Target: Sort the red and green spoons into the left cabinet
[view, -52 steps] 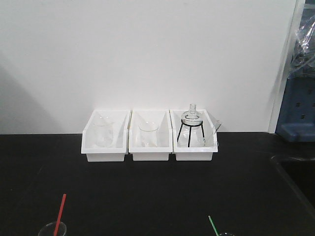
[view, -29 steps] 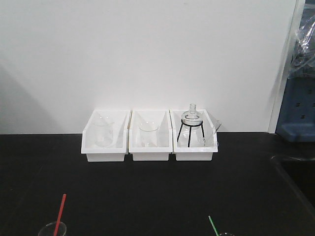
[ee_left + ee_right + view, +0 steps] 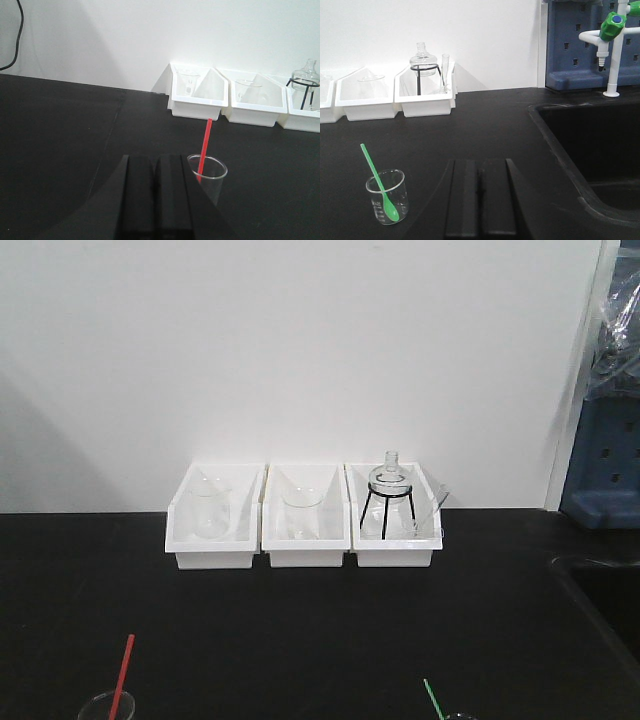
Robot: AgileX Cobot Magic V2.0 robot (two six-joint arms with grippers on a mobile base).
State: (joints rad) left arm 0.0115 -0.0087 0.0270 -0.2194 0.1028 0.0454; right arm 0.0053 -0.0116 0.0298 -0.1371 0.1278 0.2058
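Red spoon is seen standing bowl-down in a clear beaker on the black desk, with its handle leaning up and away toward the wall. This beaker is set just beside the tip of the left pincer, on its right. The two black fingers of that pincer are pressed flat together and nothing is held between them. Whether the glass is touched by the pincer cannot be told.

The green spoon is propped in a small graduated beaker, its bowl resting at the bottom and its handle tilted up to the left. The right pincer is likewise closed on nothing, and the graduated beaker is found to its left, apart from it. In the front view both spoons are cut off by the lower edge, red at the left and green at the right, well apart.

Three white bins are lined up side by side against the white wall. Glass vessels are held in the left and middle ones, and a round flask on a black tripod in the right one. A sink is let into the desk at the right, backed by a blue pegboard and a white tap with a green knob.
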